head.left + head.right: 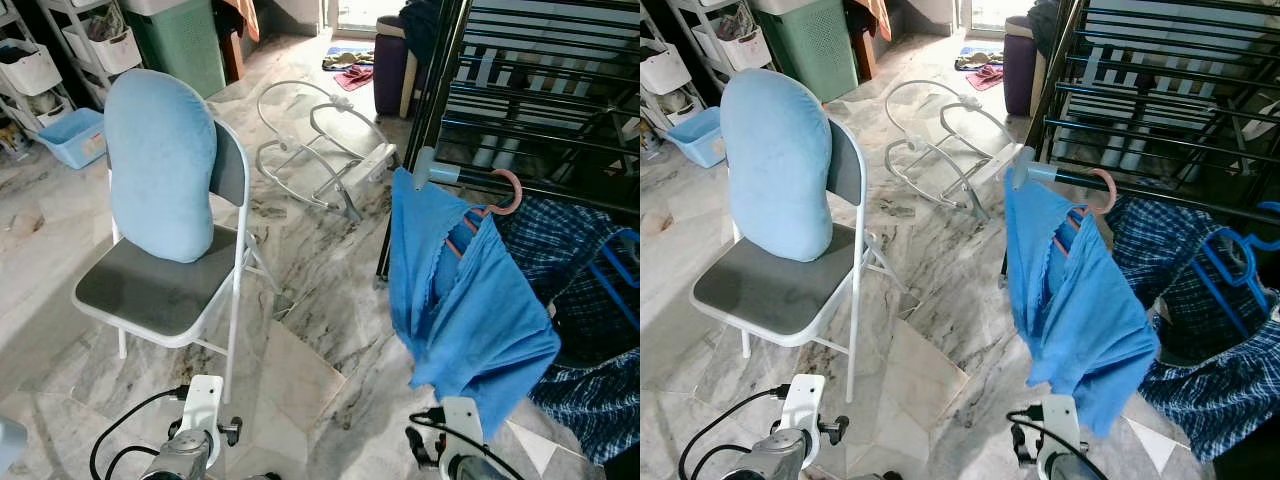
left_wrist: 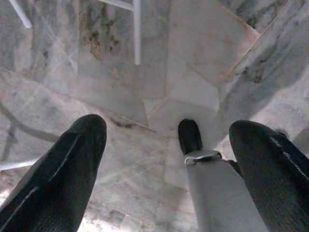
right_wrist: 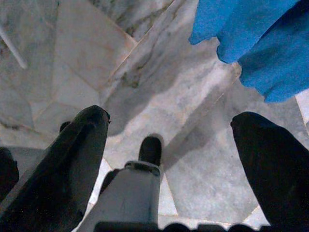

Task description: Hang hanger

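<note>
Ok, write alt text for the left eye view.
A blue garment hangs on a pink hanger hooked over a dark rack's rail. Left of it, a grey folding chair holds a light blue cushion on a marble floor.

You see a pink hanger point(image 1: 503, 193) carrying a bright blue cloth point(image 1: 465, 300) — navy plaid fabric point(image 1: 560, 260) beside it, pale-blue cushion point(image 1: 160, 165) upper left.

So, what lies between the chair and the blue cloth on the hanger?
In the left eye view, marble floor with a white metal frame on it lies between the chair and the blue cloth. The cloth hangs on a pink hanger at the rack.
</note>
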You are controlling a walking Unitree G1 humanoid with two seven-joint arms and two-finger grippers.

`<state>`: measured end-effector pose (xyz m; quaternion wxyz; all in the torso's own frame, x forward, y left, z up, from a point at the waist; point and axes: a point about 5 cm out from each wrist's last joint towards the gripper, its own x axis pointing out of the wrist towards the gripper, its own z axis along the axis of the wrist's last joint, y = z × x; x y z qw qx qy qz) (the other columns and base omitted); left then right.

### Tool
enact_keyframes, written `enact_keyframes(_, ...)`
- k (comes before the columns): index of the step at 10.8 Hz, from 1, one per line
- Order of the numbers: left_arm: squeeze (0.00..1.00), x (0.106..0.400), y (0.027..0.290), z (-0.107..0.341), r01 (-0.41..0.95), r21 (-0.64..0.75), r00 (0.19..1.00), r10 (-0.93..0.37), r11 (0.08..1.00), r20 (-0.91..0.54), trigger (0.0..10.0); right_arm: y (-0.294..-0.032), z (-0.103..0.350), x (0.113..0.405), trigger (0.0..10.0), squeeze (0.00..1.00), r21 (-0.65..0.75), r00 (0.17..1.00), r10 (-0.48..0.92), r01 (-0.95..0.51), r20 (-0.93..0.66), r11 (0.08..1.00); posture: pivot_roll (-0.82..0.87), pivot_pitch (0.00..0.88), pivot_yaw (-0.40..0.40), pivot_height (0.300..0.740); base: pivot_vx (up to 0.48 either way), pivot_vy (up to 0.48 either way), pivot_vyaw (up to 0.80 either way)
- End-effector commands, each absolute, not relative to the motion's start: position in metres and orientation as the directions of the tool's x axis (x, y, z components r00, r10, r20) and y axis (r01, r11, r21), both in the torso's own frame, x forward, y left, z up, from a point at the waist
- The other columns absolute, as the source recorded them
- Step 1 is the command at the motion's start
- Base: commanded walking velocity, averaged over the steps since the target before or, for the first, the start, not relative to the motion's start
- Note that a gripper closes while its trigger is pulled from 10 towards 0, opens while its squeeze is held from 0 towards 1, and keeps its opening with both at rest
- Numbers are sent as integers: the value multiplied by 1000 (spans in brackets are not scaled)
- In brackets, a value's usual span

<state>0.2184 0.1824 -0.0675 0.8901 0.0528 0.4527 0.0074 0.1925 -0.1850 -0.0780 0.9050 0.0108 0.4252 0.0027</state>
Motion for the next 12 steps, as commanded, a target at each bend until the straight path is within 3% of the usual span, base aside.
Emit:
enact_keyframes(1, 0, 213, 186, -70, 48, 121, 574, 72, 992, -815, 10000, -186, -83, 184, 10000, 0, 10, 609, 5, 5, -793, 1000, -34, 112, 42, 740, 0, 0, 0)
enact_keyframes(8, 0, 212, 186, -70, 104, 140, 573, 56, 985, -817, 10000, -185, -87, 176, 10000, 0, 7, 585, 2, 7, -811, 1000, -39, 111, 57, 740, -243, 0, 0)
enact_keyframes(12, 0, 216, 185, -69, 120, 148, 579, 52, 982, -814, 10000, -185, -88, 175, 10000, 0, -3, 577, -4, 4, -817, 1000, -41, 97, 57, 740, 0, 0, 0)
